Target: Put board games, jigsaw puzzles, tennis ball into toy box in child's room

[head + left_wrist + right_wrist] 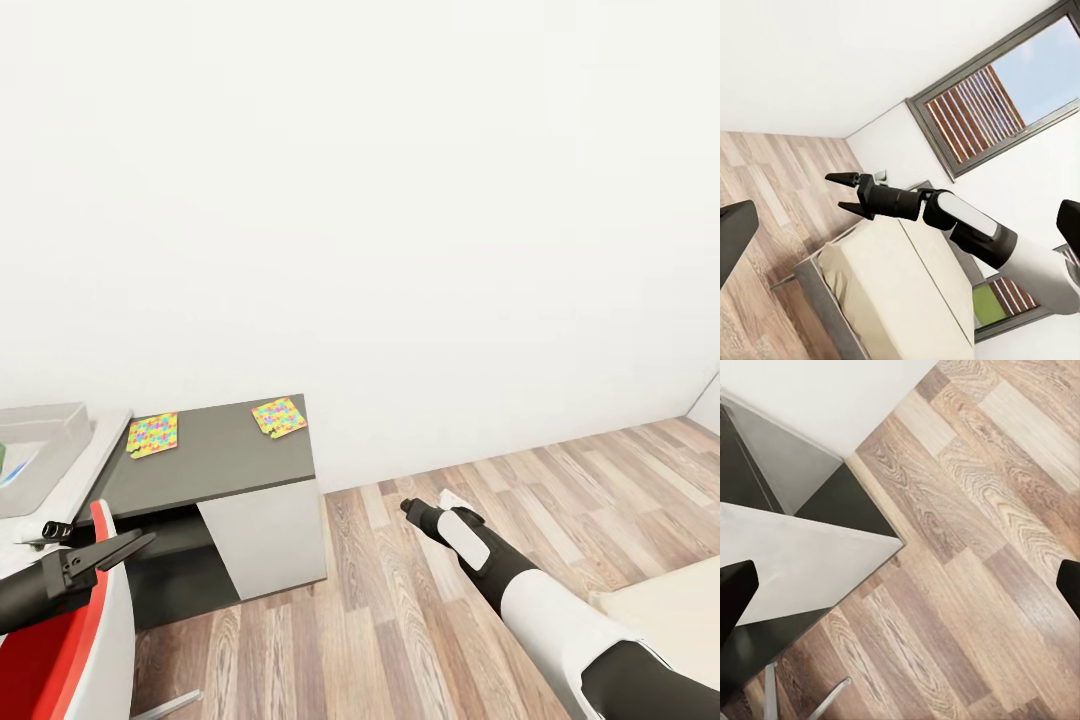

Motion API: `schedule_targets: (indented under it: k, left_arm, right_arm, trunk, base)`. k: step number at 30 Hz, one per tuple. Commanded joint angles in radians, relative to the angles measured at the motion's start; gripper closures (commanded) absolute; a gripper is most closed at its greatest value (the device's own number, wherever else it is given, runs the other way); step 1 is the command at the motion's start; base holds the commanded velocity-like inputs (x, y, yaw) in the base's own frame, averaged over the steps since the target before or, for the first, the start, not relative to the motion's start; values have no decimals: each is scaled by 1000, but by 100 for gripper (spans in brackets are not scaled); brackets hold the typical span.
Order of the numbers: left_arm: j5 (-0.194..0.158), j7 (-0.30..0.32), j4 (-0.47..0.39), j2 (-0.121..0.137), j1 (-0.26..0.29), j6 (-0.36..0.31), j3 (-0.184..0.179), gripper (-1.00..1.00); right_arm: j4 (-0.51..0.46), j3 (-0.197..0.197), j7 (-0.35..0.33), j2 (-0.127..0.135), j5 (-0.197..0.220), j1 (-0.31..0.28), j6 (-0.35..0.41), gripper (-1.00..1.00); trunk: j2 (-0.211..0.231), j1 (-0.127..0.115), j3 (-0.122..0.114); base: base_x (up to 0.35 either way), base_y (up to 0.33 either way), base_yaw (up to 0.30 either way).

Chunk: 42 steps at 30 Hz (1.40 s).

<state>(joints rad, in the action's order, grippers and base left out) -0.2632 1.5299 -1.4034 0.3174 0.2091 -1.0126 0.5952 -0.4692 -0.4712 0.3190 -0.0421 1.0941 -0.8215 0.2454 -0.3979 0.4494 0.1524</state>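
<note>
The left pincer hangs low in front of the desk, its two dark fingers spread apart with nothing between them. Just under it is a chair with a red seat edge and a white back. Beyond the left pincer, on the dark grey top of the desk, two puzzle sheets lie flat: the nearer puzzle is up and a little ahead of the pincer near the pale part of the table, and the farther puzzle lies toward the right back corner of the dark top, well apart from the first one. To the left of the left pincer, on the pale top, stands the grey toy box, and something blue and green shows inside it, but I cannot tell what it is. The right pincer is held over the wood floor, to the right of the desk and well apart from both puzzles; in the left wrist view its two pointed fingers stand open and hold nothing. Behind the right pincer in that view is the beige bed and a window with brown slats. The wall behind the desk is plain white.
</note>
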Motion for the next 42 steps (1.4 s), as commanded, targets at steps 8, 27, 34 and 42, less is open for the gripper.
schedule_targets:
  k: [8,27,34,42]
  left_arm:
    - [1,4,0,0,1,-11,1,-100]
    - [6,0,-21,-4,1,-10,-11,-100]
    - [10,-23,-57,-7,1,-12,-50,-100]
    - [11,-42,-68,-8,1,-11,-129,-100]
  right_arm:
    - [-2,-6,7,1,6,-1,2,-100]
    - [0,-6,7,0,6,-1,2,-100]
    - [1,-6,7,-1,6,-1,2,-100]
    - [2,-6,7,-5,6,-1,2,-100]
  trunk:
    - [-2,1,2]
    - [-2,1,2]
    - [-2,1,2]
    - [-2,1,2]
  base:
    - [0,0,0]
    - [0,0,0]
    - [0,0,0]
    - [0,0,0]
